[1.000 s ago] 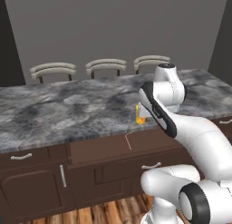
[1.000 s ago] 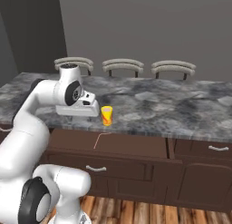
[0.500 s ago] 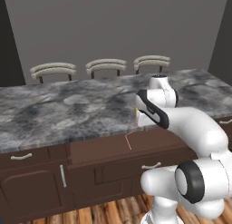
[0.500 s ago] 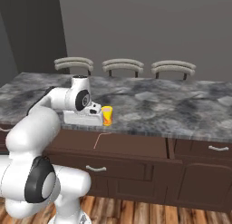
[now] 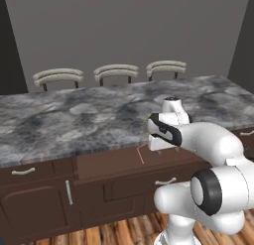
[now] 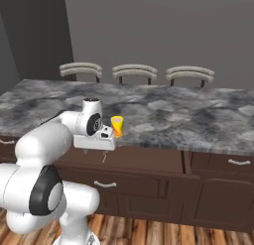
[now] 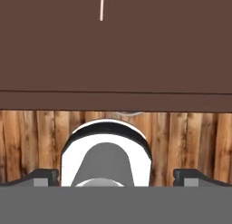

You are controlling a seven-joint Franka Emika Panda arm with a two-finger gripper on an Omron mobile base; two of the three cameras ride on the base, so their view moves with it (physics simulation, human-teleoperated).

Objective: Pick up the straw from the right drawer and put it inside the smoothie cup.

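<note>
The grey marbled counter runs across both base views, with three pale curved chair backs lined up behind its far edge. Below it stand dark-brown cabinets, and wooden plank flooring shows at the bottom.

The right drawer is pulled out from under the counter edge, its flat brown inside facing up; in the right base view it spans the middle of the cabinet front, and in the hand view its floor takes up the upper half, with the floor planks beyond its front edge.

The white arm bends forward over the open drawer, its hand held low at the counter edge. The gripper looks down past the drawer front; its two dark tips sit far apart at the bottom corners of the hand view, so the jaws stand wide with nothing between them.

The smoothie cup stands upright on the counter near its front edge, just beside the hand in the right base view.

The straw lies flat on the drawer floor, a thin pale line just left of the hand in the left base view; in the hand view its end shows at the top edge, well apart from the tips.
</note>
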